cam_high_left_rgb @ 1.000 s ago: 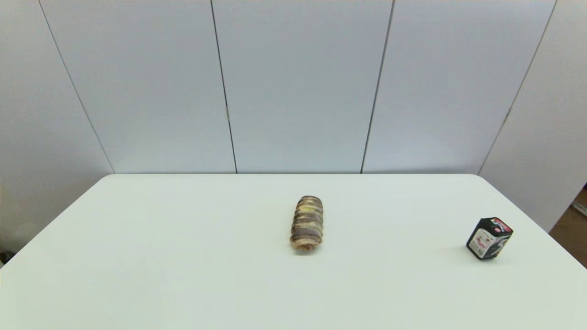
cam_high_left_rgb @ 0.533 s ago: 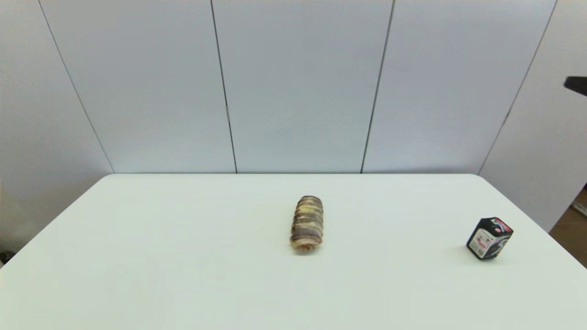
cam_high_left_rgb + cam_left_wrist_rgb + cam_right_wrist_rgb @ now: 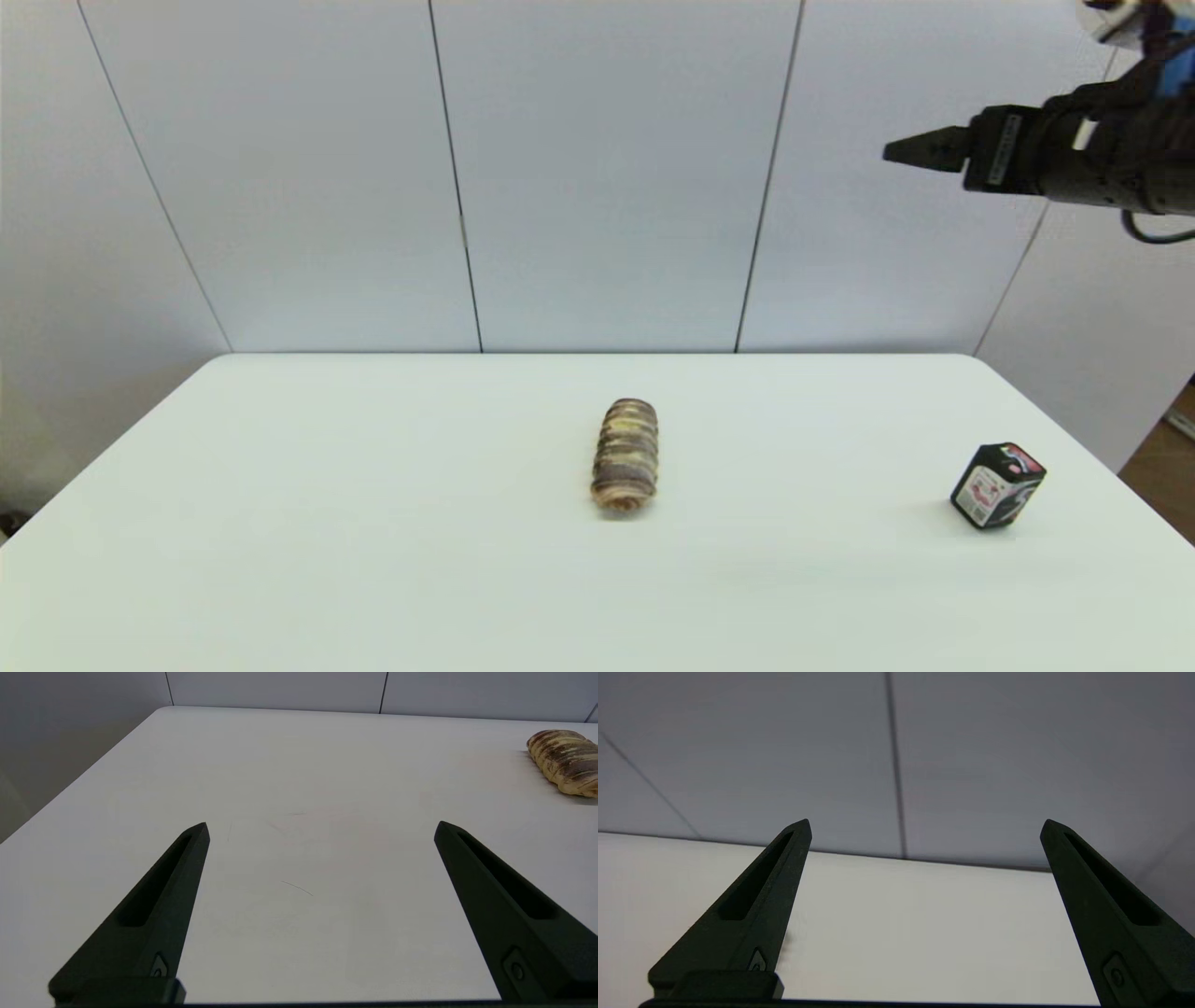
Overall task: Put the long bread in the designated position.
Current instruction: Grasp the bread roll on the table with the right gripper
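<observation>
A: White table (image 3: 373, 560) filled the lower half of the head view, with grey wall panels (image 3: 607, 187) behind it. Where did the long bread (image 3: 625, 455) lie?

B: Just right of centre in the frame, flat on the table, its long axis running from near edge to far edge. Nothing touched it. In the left wrist view it sat at the far right edge, partly cut off.

A: Any other object logged?

B: 1 small black box (image 3: 996, 485) with a red-and-white label, at the right of the frame near the table's right edge, well apart from the bread and standing tilted.

A: State of the right gripper (image 3: 920, 151)?

B: High in the upper right of the frame, above table level, tip pointing left. Its wrist view showed the 2 fingers (image 3: 756, 905) spread wide with nothing between them, only wall and the table's far edge beyond.

A: And the left gripper (image 3: 320, 828)?

B: Outside the head view. Its wrist view showed 2 fingers set wide apart, empty, over bare tabletop.
</observation>
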Controlling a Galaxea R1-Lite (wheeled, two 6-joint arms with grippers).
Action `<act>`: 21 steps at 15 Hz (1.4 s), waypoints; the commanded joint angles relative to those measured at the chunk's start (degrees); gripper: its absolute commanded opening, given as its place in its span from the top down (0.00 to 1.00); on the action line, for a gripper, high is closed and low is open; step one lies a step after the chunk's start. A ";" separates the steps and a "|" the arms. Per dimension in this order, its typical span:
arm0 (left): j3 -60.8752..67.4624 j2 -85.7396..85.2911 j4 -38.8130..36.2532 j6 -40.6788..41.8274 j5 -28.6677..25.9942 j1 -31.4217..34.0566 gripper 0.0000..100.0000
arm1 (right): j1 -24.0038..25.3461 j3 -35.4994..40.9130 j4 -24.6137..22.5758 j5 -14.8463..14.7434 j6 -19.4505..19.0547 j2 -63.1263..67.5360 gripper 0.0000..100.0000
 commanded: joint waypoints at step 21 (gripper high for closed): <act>0.00 0.00 -0.01 -0.02 0.05 0.00 0.00 | 26.18 -24.46 21.47 -17.19 15.00 31.82 0.00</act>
